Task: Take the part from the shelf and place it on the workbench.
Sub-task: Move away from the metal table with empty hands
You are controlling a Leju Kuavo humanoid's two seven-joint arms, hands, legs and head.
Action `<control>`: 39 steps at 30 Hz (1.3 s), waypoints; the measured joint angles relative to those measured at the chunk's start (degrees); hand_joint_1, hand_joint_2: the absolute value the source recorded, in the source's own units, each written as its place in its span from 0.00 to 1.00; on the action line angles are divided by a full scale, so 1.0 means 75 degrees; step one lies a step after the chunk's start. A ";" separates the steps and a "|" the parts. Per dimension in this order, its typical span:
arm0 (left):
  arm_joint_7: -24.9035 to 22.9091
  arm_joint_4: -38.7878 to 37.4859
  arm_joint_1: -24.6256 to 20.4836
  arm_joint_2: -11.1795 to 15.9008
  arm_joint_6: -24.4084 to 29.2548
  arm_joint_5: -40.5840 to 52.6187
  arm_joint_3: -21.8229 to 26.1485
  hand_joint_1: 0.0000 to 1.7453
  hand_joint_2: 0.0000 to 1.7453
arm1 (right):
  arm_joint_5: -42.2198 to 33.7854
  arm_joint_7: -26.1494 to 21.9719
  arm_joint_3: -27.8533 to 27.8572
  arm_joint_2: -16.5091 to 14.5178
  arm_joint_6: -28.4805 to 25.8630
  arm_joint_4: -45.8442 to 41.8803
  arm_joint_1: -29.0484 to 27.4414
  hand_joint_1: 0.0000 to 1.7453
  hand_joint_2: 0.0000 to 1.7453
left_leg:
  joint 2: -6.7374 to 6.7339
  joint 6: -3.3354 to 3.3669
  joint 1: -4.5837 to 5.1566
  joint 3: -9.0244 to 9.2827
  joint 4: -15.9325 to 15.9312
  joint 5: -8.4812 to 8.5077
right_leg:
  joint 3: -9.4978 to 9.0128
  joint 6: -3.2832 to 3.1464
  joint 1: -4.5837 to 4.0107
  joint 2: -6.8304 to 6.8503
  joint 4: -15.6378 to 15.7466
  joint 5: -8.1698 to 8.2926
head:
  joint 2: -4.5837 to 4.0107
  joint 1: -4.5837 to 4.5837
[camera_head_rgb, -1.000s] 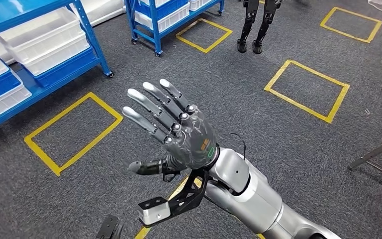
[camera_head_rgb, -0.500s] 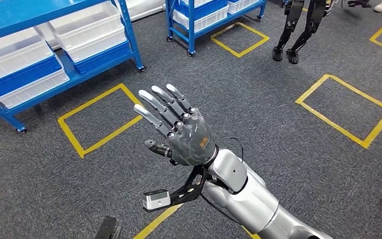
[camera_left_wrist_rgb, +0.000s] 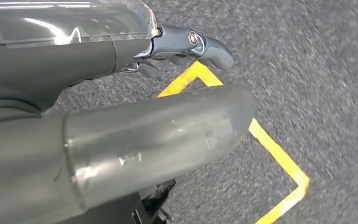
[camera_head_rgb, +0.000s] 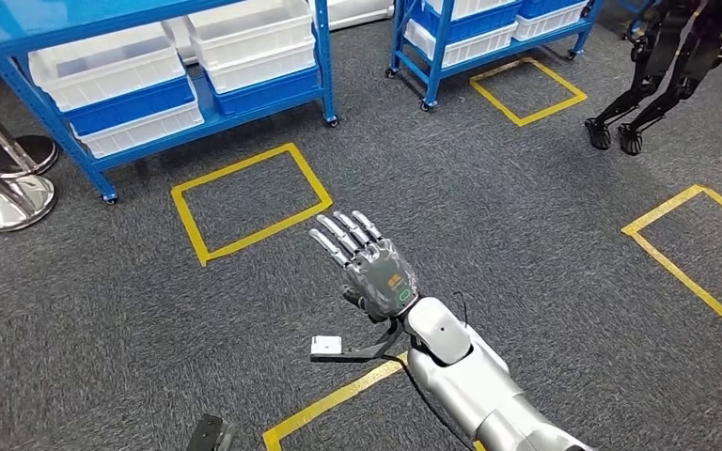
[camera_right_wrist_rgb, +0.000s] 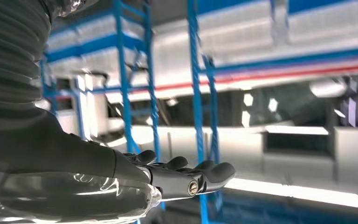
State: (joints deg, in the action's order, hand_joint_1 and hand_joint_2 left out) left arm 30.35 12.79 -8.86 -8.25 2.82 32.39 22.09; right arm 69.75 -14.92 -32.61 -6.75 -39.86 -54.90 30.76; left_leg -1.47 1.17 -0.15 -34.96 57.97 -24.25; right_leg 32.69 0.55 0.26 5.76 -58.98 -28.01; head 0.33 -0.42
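Now, my right hand (camera_head_rgb: 376,268) is stretched out ahead of me over grey carpet (camera_head_rgb: 489,216), back of the hand up, fingers (camera_head_rgb: 343,235) straight and spread, nothing in it. In the right wrist view the same hand (camera_right_wrist_rgb: 177,179) lies flat and empty, fingertips toward blurred blue shelving. A yellow tape square (camera_head_rgb: 249,199) lies on the carpet just past my fingertips. Beyond it stands the shelf (camera_head_rgb: 150,70), blue-framed, with white bins (camera_head_rgb: 108,66) on its levels; a second blue rack (camera_head_rgb: 484,28) stands further off, beyond and to the right of the hand. I cannot pick out the part: the bins' contents are too small to tell from here.

My left hand (camera_left_wrist_rgb: 186,44) shows at the left wrist, hanging over carpet and a yellow tape corner (camera_left_wrist_rgb: 279,158); the thumb and several outstretched fingers are visible.

Well off to the right of my right hand, the dark legs of another robot (camera_head_rgb: 653,80) stand on the carpet. Chrome post bases (camera_head_rgb: 14,183) sit far off to the left.
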 joint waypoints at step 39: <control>-0.1883 0.0067 0.0874 0.0278 -0.0100 0.0143 0.0390 0.00 0.50 | -0.1467 0.3310 0.4397 0.0508 0.2342 0.5474 -0.2139 0.00 0.75 | 0.0289 0.0188 0.0006 0.0179 0.0059 -0.0204 | 0.0700 0.0121 0.0086 -0.0765 -0.1282 -0.0359 | 0.0000 -0.0020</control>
State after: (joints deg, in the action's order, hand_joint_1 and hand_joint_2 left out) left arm 16.23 13.29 -2.31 -6.16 2.07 33.46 25.02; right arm 58.75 9.91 0.37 -2.94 -22.30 -13.84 14.72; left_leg 0.70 2.58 -0.10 -33.62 58.41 -25.79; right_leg 37.94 1.46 0.90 0.02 -68.59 -30.70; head 0.33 -0.56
